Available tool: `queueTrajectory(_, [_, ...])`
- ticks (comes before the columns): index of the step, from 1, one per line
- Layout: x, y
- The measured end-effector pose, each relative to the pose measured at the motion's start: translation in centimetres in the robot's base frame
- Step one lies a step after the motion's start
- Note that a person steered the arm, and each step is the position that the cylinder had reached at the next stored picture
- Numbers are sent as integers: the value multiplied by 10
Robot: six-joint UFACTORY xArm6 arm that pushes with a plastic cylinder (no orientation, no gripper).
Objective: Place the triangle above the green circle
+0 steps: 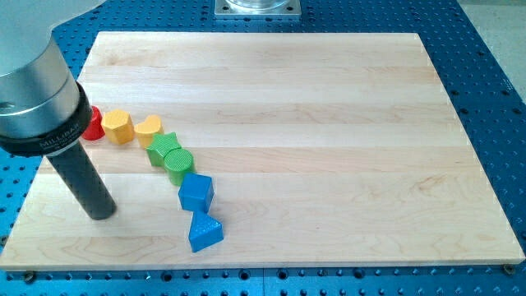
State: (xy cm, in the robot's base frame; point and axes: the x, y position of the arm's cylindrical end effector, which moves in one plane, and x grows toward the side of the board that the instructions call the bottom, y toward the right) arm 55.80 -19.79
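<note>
A blue triangle (204,233) lies near the view's bottom, left of centre. A green circle (177,164) sits up and left of it, with a blue cube (196,192) between the two. A green star-like block (163,147) touches the circle's upper left. My tip (99,214) rests on the board at the view's left, well left of the blue cube and the triangle, touching no block.
A yellow heart-like block (149,131), a yellow hexagon-like block (117,126) and a red block (92,123), partly hidden by the arm, form a row at the left. The wooden board (329,148) lies on a blue perforated table (493,66).
</note>
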Motion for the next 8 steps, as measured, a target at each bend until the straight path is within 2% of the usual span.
queueTrajectory(4, [0, -6])
queueTrajectory(8, [16, 38])
